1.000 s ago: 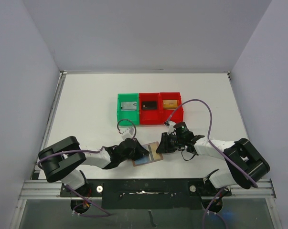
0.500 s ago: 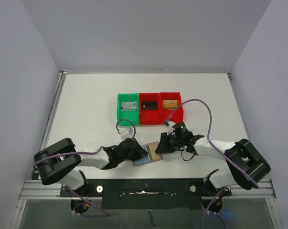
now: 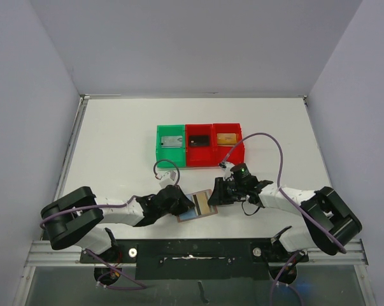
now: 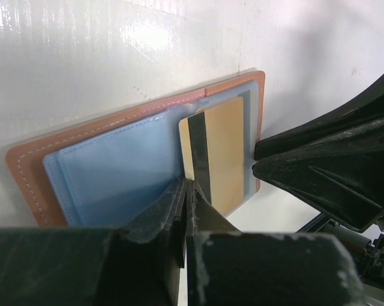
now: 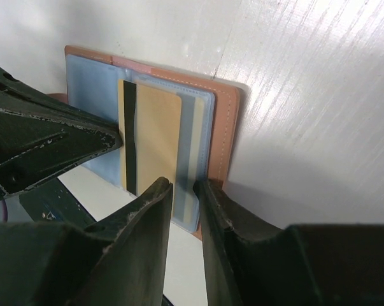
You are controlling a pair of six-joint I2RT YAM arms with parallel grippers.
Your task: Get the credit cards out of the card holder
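Observation:
The brown card holder (image 3: pixel 185 215) lies open near the table's front edge, showing its light-blue lining (image 4: pixel 115 172). A gold card (image 4: pixel 223 153) with a black stripe sticks partly out of the right pocket toward the fold. It also shows in the right wrist view (image 5: pixel 156 140). A paler card (image 5: pixel 195 146) stays inside that pocket. My left gripper (image 4: pixel 186 185) is shut, its tips at the card's striped edge. My right gripper (image 5: pixel 185 188) has its jaws a narrow gap apart, tips down on the holder's right edge (image 5: pixel 223 127). In the top view the left gripper (image 3: pixel 189 203) and right gripper (image 3: pixel 215 194) flank the holder.
A green bin (image 3: pixel 170 145) and two red bins (image 3: pixel 199 145) (image 3: pixel 228 144) stand in a row behind the holder, each with a card in it. The two grippers are close together over the holder.
The gold card has slid out of the right pocket toward the left gripper. The left gripper shifted slightly.

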